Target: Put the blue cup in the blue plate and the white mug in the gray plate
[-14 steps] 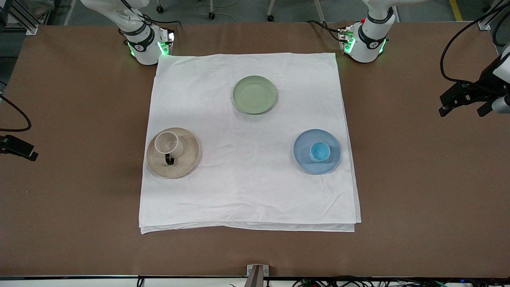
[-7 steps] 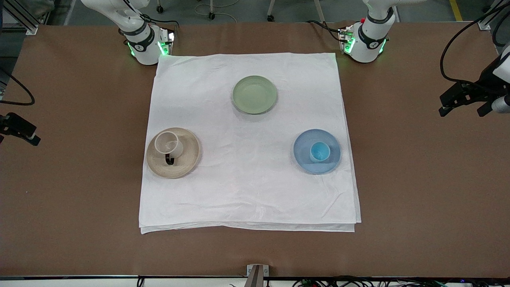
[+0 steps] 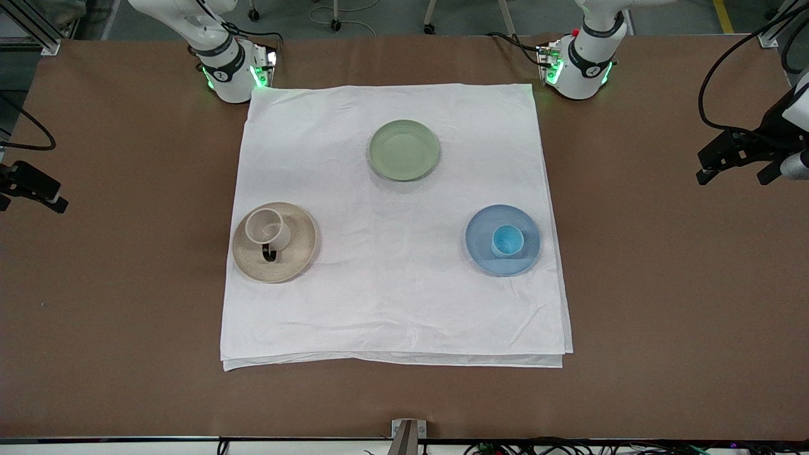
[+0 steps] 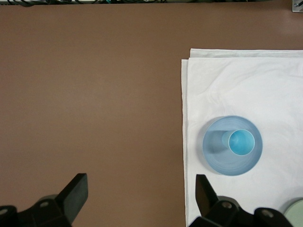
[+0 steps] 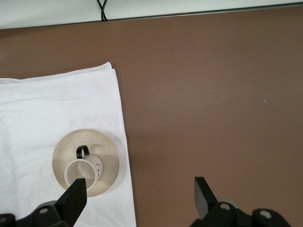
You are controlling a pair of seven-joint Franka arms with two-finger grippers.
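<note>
The blue cup (image 3: 507, 241) stands upright in the blue plate (image 3: 483, 254) on the white cloth, toward the left arm's end. The white mug (image 3: 267, 227) with its dark handle stands in the gray plate (image 3: 298, 250), toward the right arm's end. My left gripper (image 3: 733, 174) is open and empty over bare table beside the cloth; its wrist view shows the cup (image 4: 241, 142) in the plate (image 4: 217, 157). My right gripper (image 3: 31, 186) is open and empty over bare table at the other end; its wrist view shows the mug (image 5: 83, 174) on the plate (image 5: 108, 150).
A pale green plate (image 3: 404, 150) lies empty on the white cloth (image 3: 392, 303), nearer the arm bases. Brown table (image 3: 663, 303) surrounds the cloth. Black cables hang near both grippers at the table's ends.
My right gripper has drawn back away from the front camera, over the bare table at its end. The left gripper, cup, mug and plates have stayed put.
</note>
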